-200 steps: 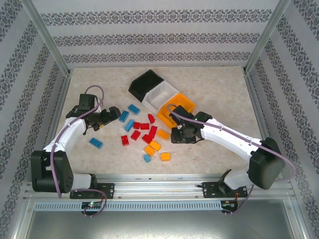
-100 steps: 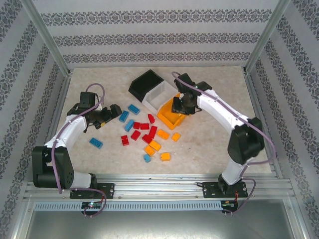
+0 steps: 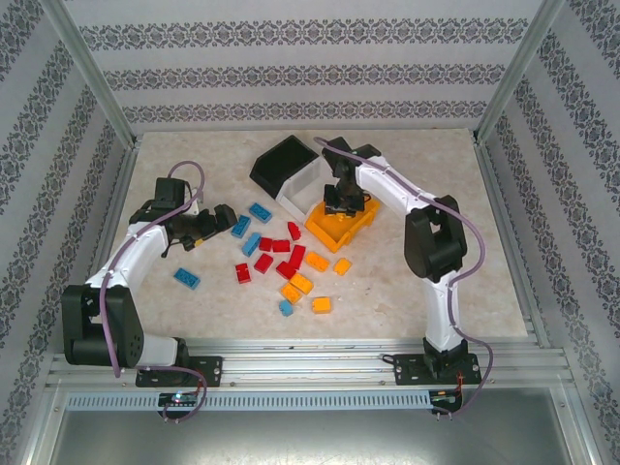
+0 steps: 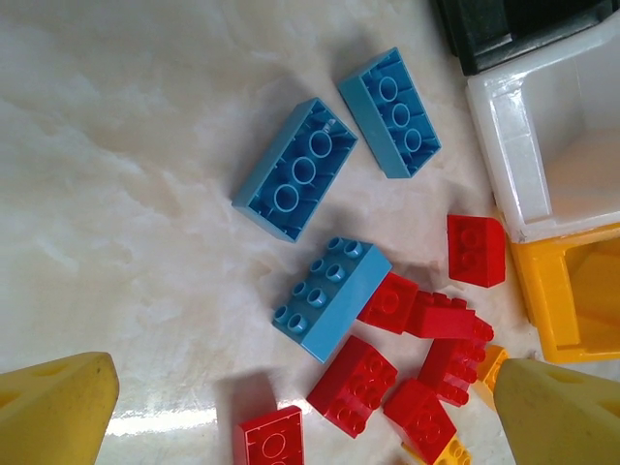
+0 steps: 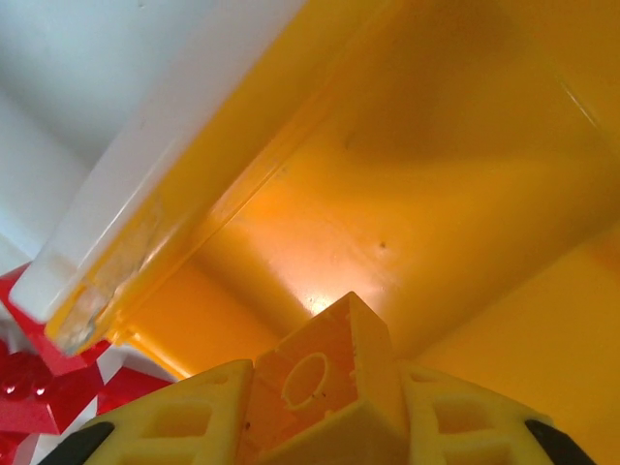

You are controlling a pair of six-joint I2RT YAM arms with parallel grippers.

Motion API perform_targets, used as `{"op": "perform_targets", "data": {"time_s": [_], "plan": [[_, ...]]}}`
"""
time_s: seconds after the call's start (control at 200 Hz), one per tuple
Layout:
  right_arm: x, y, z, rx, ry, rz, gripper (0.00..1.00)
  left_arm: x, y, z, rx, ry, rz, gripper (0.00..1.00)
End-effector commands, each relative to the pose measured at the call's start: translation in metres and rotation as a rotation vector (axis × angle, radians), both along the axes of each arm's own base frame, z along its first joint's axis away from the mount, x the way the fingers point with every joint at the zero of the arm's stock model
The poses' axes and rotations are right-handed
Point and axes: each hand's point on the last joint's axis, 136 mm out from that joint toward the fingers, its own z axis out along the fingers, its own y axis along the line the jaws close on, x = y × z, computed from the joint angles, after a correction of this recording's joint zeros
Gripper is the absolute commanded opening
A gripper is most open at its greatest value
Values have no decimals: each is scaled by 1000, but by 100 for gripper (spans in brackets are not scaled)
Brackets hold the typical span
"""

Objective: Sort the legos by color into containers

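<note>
My right gripper [image 3: 341, 201] hangs over the orange-yellow container [image 3: 325, 233], shut on an orange lego [image 5: 320, 383] just above the bin's floor [image 5: 407, 194]. The white container [image 3: 308, 186] and the black container [image 3: 281, 160] adjoin it in a row. My left gripper [image 3: 215, 221] stands open over the table at the left of the pile, its yellow fingers [image 4: 58, 407] wide apart. Under it lie light blue legos [image 4: 295, 170] and red legos [image 4: 354, 383]. Red [image 3: 281, 254], orange [image 3: 317, 262] and blue [image 3: 187, 278] legos lie scattered mid-table.
The marble-patterned table [image 3: 400, 279] is framed by metal posts and patterned walls. The right arm's elbow [image 3: 431, 242] stands right of the bins. Open surface lies at the right and far left.
The right arm has swung from the pile up to the orange-yellow container, carrying the orange lego. The left arm has barely moved and stays open.
</note>
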Motion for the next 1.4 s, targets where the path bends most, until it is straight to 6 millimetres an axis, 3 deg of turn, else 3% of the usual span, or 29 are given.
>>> {"op": "perform_targets", "data": {"time_s": [0.0, 0.42, 0.684, 0.984, 1.149, 1.394], "plan": [[8, -8, -5, -29, 20, -3, 26, -3, -3, 6, 20, 3, -48, 100], [16, -12, -15, -49, 39, -16, 33, -4, -4, 4, 14, 2, -57, 100], [18, -17, -3, -54, 6, -26, 44, -5, -1, 8, 31, -11, -44, 100], [18, -28, 25, -53, -52, -37, 49, -7, -1, 11, 15, -27, -24, 100], [17, -33, 53, -28, -106, -44, 53, -9, -4, 13, -12, -36, -11, 100], [-1, -35, 91, 37, -161, -27, 57, -11, -8, 13, -52, -34, 16, 100]]}}
